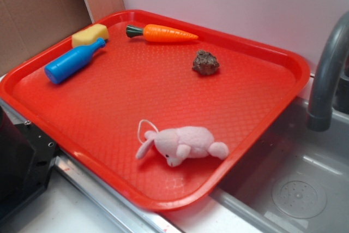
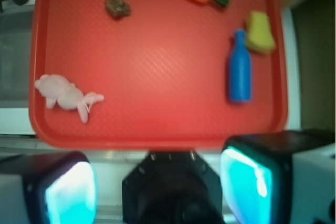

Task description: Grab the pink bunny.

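Observation:
The pink bunny (image 1: 182, 144) lies on its side near the front right edge of the red tray (image 1: 163, 107), its white loop string curling behind its ears. In the wrist view the pink bunny (image 2: 65, 95) sits at the tray's (image 2: 157, 77) lower left. My gripper (image 2: 157, 182) is open, its two cyan pads wide apart with nothing between them. It hangs high above the tray's near edge, well apart from the bunny. The exterior view shows no gripper.
On the tray also lie an orange carrot (image 1: 163, 33), a blue bottle (image 1: 72, 60), a yellow sponge (image 1: 90, 35) and a brown lump (image 1: 205, 62). A grey sink basin (image 1: 294, 189) with a faucet (image 1: 327, 75) sits to the right. A black robot base (image 1: 22, 162) stands at front left.

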You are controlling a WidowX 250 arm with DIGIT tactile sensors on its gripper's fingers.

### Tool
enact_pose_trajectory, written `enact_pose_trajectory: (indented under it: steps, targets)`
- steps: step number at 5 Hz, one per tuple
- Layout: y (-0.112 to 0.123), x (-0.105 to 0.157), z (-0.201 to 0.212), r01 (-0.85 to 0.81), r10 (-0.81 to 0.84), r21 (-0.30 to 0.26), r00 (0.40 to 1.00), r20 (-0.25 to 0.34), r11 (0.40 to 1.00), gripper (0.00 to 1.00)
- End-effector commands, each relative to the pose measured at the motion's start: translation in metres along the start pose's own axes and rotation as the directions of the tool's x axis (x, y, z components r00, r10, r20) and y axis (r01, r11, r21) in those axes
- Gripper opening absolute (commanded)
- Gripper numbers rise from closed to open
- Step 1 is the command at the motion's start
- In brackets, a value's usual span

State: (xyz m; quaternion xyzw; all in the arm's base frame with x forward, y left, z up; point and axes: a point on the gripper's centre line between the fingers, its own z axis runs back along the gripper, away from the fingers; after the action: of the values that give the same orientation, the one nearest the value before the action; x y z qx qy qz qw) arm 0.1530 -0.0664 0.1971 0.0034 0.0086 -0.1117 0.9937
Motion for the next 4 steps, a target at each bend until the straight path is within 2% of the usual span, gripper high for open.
enact_pose_trajectory:
  steps: [1, 2, 3, 4]
  targets:
    - [-0.103, 0.025, -0.035, 0.468, -0.479, 0.133, 0.876, 0.066, 0.874, 1.0]
    - [-0.107, 0.022, -0.066, 0.668, -0.679, 0.121, 0.728, 0.095, 0.734, 1.0]
    - [-0.105, 0.019, -0.082, 0.776, -0.763, -0.028, 0.625, 0.164, 0.63, 1.0]
    - [-0.091, 0.019, -0.091, 0.732, -0.722, -0.011, 0.675, 0.149, 0.682, 1.0]
